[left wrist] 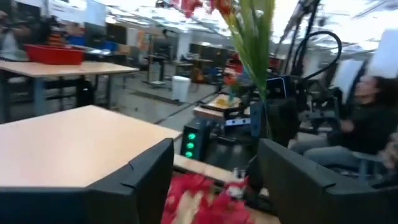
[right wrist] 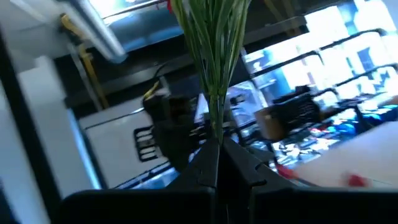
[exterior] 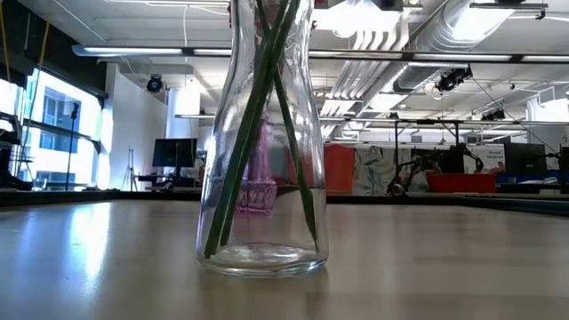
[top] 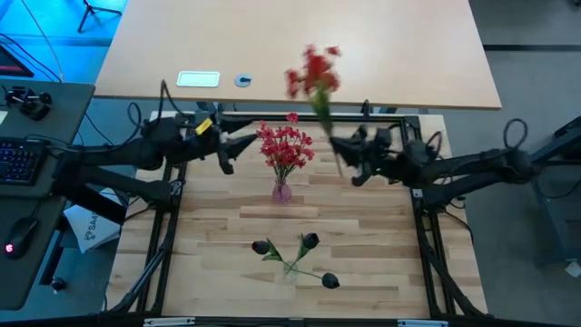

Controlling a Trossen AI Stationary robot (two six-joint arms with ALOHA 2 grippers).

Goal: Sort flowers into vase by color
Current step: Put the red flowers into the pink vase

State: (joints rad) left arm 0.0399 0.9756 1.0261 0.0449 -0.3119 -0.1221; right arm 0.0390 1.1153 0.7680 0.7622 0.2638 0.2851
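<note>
My right pincer (top: 338,150), right of centre in the high view, is clamped on a red bunch's (top: 314,74) stalk, blossoms up near the top edge. My left pincer (top: 238,145) gapes empty, upper left of the pink vase (top: 282,191) holding red flowers (top: 285,145). Three dark blooms (top: 310,242) sit in the clear vase (exterior: 262,133) at lower centre.

Robotics lab / open workshop hall: exposed ceiling ducts (exterior: 462,27) w/ strip lights, monitor (exterior: 173,153) on a stand, rows of workbenches (left wrist: 68,70), red bin (left wrist: 53,55), another robot arm (exterior: 413,171) in the bkgd, keyboard (top: 20,162) beside the rig
</note>
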